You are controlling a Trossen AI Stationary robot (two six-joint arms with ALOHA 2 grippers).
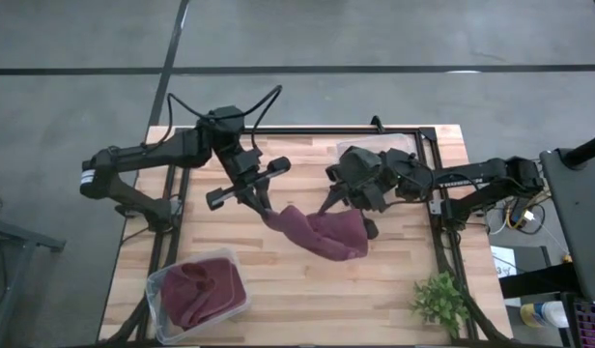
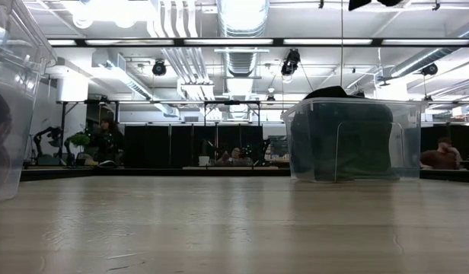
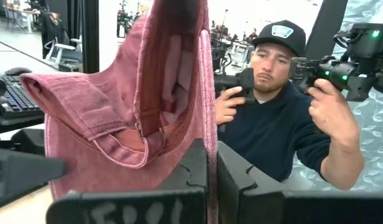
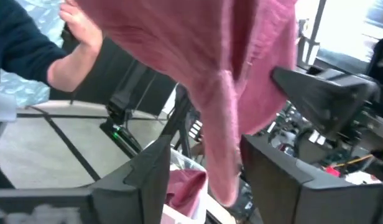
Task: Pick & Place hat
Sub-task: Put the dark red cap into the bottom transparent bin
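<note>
Left fingers: closed tight on one edge of the maroon hat (image 1: pixel 317 233), the cloth pinched between them in the left wrist view; the left gripper (image 1: pixel 260 202) stands over the middle of the desk (image 1: pixel 375 290).
Right fingers: standing apart, with a fold of the hat hanging down between them in the right wrist view; I cannot tell whether they press on the cloth. The right gripper (image 1: pixel 334 198) is at the hat's other side, right of the left gripper.
Hat: spread between the two grippers above the centre of the desk, its far end sagging toward the wood; the left wrist view shows its inside and seams (image 3: pixel 135 106).
Near bin: a clear plastic tub (image 1: pixel 155 295) at the desk's front left corner, with more maroon cloth (image 1: pixel 206 285) lying in it.
Far bin: a second clear tub (image 2: pixel 345 141) at the back right of the desk, with something dark inside, seen in the low view.
Plant: a small green plant (image 1: pixel 439 300) at the front right edge.
Person: a person in a dark cap and dark top (image 3: pixel 272 118) beyond the desk, hands raised on a handheld device.
</note>
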